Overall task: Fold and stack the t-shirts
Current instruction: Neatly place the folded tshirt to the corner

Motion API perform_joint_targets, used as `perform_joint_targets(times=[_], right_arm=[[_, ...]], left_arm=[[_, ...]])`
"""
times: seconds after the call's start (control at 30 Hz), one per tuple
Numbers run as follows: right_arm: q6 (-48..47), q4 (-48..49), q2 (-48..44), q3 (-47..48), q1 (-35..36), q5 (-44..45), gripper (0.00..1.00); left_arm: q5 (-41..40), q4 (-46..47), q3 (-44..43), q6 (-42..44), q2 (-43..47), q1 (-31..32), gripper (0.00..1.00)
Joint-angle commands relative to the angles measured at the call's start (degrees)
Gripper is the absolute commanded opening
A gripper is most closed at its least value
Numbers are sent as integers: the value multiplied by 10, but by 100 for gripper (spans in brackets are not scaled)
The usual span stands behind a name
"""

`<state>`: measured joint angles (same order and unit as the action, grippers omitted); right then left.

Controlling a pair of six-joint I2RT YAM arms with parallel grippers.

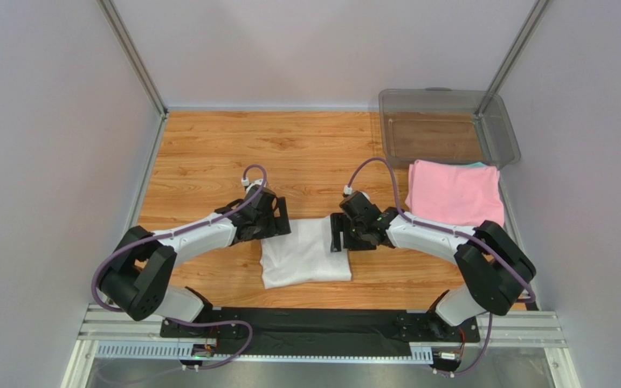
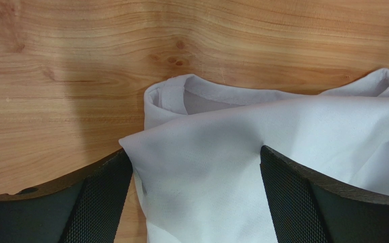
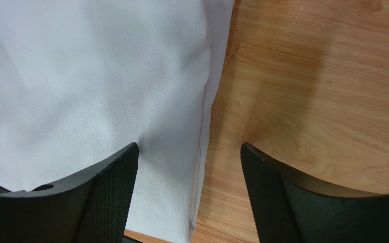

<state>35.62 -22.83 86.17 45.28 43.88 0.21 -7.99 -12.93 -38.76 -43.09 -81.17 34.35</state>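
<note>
The left jaws are wide, straddling the left edge of the white shirt (image 1: 306, 255); the right jaws are wide over its right edge. It lies part-folded on the near middle of the tabletop (image 1: 208, 153). The pink shirt (image 1: 454, 192) lies folded at right, possibly on another. Remaining: final fold, stacking.

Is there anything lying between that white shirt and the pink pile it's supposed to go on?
No loose object. Only bare table separates the white t-shirt from the pink t-shirt, though the robot's own right arm stretches across that gap.
</note>
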Motion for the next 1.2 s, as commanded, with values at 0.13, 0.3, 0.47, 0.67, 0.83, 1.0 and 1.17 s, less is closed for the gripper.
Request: perform_joint_targets(times=[0.13, 0.3, 0.47, 0.67, 0.83, 1.0, 1.17], right_arm=[[15, 24, 37, 28, 16, 12, 61], [39, 19, 58, 30, 35, 23, 51], [52, 5, 75, 44, 67, 89, 29], [17, -41, 81, 68, 76, 159, 4], [-37, -104, 47, 94, 74, 267, 0], [-111, -138, 13, 114, 66, 390, 0], [-150, -161, 2, 133, 37, 479, 0]], left_arm=[[26, -1, 2, 0, -25, -6, 100], [11, -32, -4, 0, 17, -6, 100], [-38, -97, -16, 3, 122, -6, 100], [-105, -194, -11, -5, 263, -6, 100], [-108, -244, 10, -16, 369, -6, 100], [-84, -257, 50, -30, 448, -6, 100], [-77, -260, 76, -41, 488, -6, 100]])
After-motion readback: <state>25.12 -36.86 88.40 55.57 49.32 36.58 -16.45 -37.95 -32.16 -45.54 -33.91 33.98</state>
